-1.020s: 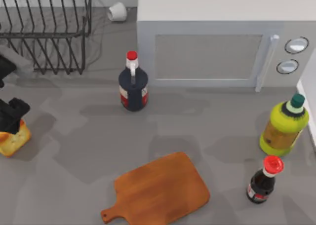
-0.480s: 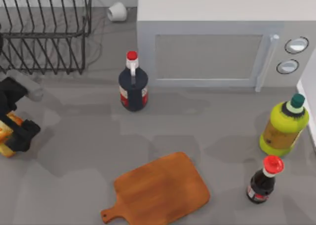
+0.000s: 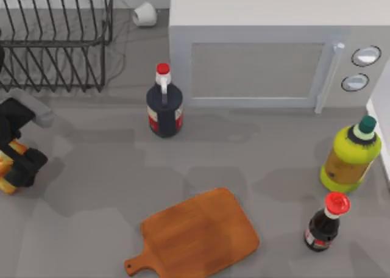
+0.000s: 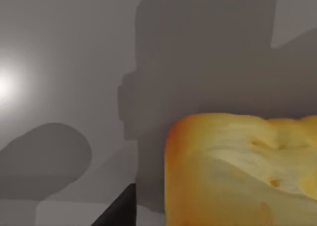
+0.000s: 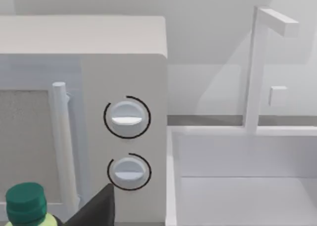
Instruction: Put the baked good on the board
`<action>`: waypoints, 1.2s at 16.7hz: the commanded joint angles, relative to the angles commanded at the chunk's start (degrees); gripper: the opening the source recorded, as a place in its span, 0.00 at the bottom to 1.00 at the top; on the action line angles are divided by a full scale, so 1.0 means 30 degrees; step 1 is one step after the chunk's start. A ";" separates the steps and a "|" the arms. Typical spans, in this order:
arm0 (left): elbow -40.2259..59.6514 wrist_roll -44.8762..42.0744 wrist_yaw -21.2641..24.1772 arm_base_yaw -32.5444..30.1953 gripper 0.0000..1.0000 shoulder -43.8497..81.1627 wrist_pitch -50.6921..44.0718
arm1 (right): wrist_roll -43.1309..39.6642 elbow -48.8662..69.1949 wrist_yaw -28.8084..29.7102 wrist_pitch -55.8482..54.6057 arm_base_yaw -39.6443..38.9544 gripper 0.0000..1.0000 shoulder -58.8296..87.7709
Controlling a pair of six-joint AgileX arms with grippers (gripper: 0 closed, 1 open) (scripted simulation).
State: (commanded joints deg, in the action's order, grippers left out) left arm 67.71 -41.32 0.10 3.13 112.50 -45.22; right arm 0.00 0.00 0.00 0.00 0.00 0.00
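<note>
The baked good (image 3: 5, 170) is a golden-yellow chunk with an orange crust, lying at the table's far left edge. My left gripper (image 3: 15, 162) is down over it with a finger on either side. The left wrist view shows the baked good (image 4: 242, 171) close up. A dark fingertip (image 4: 119, 211) stands beside it with a strip of table between, so the gripper is open. The brown wooden board (image 3: 201, 235) lies at the front centre, handle pointing front-left, well to the right of the baked good. My right gripper (image 5: 94, 211) is out of the top view, facing the microwave's knobs from well short of them.
A dark bottle with a red cap (image 3: 164, 104) stands between the baked good and the microwave (image 3: 262, 40). A yellow-green bottle (image 3: 351, 156) and a small red-capped bottle (image 3: 324, 223) stand at the right. A wire rack (image 3: 55, 40) and a white cup (image 3: 145, 14) sit at the back left.
My left gripper has come down from above the baked good to straddle it, then shifted only slightly in the last half second. Nothing else has moved.
</note>
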 joint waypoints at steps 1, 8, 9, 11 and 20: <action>0.0000 0.0000 0.0000 0.0000 0.62 0.0000 0.0000 | 0.0000 0.0000 0.0000 0.0000 0.0000 1.00 0.0000; 0.0000 0.0000 0.0000 0.0000 0.10 0.0000 0.0000 | 0.0000 0.0000 0.0000 0.0000 0.0000 1.00 0.0000; 0.0000 0.0000 0.0000 0.0000 0.02 0.0000 0.0000 | 0.0000 0.0000 0.0000 0.0000 0.0000 1.00 0.0000; 0.0000 0.0000 0.0000 0.0000 0.00 0.0000 0.0000 | 0.0000 0.0000 0.0000 0.0000 0.0000 1.00 0.0000; 0.0277 -0.0008 0.0017 -0.0026 0.00 -0.0117 -0.0309 | 0.0000 0.0000 0.0000 0.0000 0.0000 1.00 0.0000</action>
State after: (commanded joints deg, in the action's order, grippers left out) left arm 68.54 -41.34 0.15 3.05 112.15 -46.15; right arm 0.00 0.00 0.00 0.00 0.00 0.00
